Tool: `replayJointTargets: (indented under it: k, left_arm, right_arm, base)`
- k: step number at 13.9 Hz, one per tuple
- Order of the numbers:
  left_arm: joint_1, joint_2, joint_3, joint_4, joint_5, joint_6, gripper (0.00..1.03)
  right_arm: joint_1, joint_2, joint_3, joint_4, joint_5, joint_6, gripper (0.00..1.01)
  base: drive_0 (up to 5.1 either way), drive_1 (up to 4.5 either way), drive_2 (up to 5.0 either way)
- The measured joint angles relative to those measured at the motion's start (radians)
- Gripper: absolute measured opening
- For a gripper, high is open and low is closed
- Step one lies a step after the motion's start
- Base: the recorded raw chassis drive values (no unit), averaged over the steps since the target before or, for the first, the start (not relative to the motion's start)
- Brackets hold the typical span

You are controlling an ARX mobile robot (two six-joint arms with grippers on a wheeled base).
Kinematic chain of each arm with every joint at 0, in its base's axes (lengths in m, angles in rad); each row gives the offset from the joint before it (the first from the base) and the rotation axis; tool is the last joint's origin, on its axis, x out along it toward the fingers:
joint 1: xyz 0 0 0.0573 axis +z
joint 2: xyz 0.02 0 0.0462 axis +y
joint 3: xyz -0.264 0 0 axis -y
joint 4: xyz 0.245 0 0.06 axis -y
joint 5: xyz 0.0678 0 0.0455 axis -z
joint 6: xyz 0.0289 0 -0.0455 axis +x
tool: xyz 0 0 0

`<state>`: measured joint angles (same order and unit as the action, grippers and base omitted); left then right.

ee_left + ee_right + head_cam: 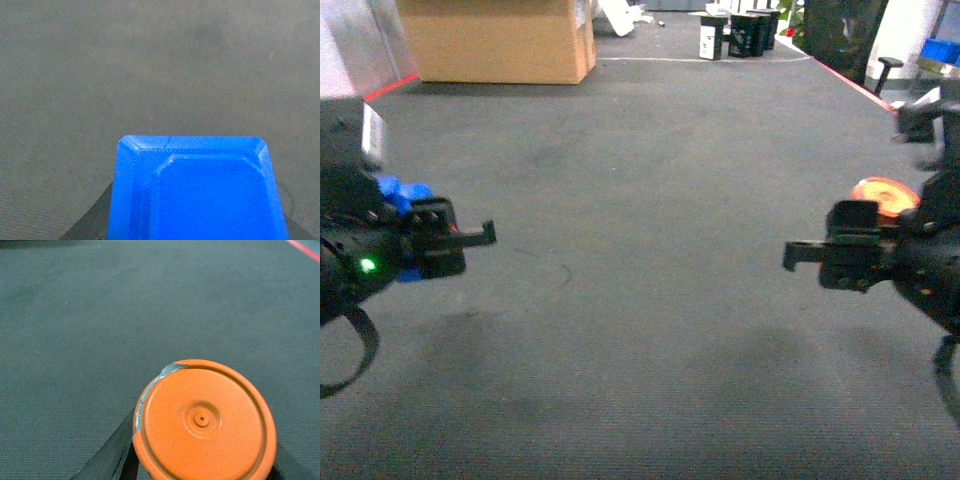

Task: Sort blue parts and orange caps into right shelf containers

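Head view: I hold both arms out over grey carpet. The left gripper sits at 9 o'clock and the right gripper at 3 o'clock, well apart, their tips pointing toward each other across bare floor.

Left wrist view: a blue part, flat with chamfered corners and a raised inner panel, fills the lower frame. Black gripper fingers show at each lower edge of it, closed against its sides. In the head view a patch of this blue part shows just behind the left gripper.

Right wrist view: a round orange cap, with a small central boss and a grey chipped strip on its rim at 10 o'clock, is clamped between the right gripper's black fingers. In the head view this orange cap shows just above the right gripper.

Surroundings, head view: a cardboard box stands at 11 o'clock; black containers with white labels stand at 1 o'clock; a red floor line runs along the right; something blue shows at 2 o'clock, too small to identify. Nothing lies on the carpet between the grippers.
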<state>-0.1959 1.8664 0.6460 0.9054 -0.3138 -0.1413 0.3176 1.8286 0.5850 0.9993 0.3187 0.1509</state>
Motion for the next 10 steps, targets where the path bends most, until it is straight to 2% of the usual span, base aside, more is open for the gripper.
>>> replayJointTargets:
  k: [1, 2, 4, 5, 6, 8, 9, 10]
  left_arm:
    - [0.002, -0.134, -0.068, 0.038, -0.024, 0.024, 0.42]
    - [0.008, -0.307, -0.154, 0.02, -0.056, 0.053, 0.42]
    - [0.029, -0.625, -0.288, -0.098, -0.099, 0.063, 0.42]
    - [0.045, -0.837, -0.332, -0.192, -0.127, 0.065, 0.42]
    - [0.043, -0.977, -0.341, -0.249, -0.134, 0.091, 0.42]
    - [0.025, -1.114, -0.342, -0.299, -0.154, 0.125, 0.42]
    - [0.021, -1.125, -0.342, -0.3, -0.159, 0.134, 0.42]
    - [0.021, -1.113, -0.346, -0.308, -0.161, 0.143, 0.42]
  right_arm:
    - [-0.02, -0.113, -0.069, -0.01, 0.002, -0.013, 0.44]
    - [-0.049, -0.285, -0.162, -0.05, 0.003, -0.023, 0.44]
    - [-0.096, -0.606, -0.277, -0.196, 0.002, -0.029, 0.44]
    - [-0.124, -0.833, -0.325, -0.327, -0.002, -0.029, 0.44]
    - [-0.15, -0.999, -0.348, -0.426, -0.005, -0.028, 0.44]
    - [-0.168, -1.215, -0.362, -0.53, 0.016, -0.032, 0.44]
    - [-0.158, -1.273, -0.362, -0.497, 0.082, -0.056, 0.44]
    - [-0.158, -1.265, -0.363, -0.509, 0.085, -0.068, 0.44]
  base:
    - [0.0, 0.0, 0.0]
    - [0.0, 0.0, 0.0]
    - [0.0, 0.0, 0.0]
    - [0.0, 0.0, 0.0]
    - [0.0, 0.0, 0.0]
    - [0.0, 0.0, 0.0]
    - [0.0, 0.0, 0.0]
    - [0.0, 0.0, 0.0]
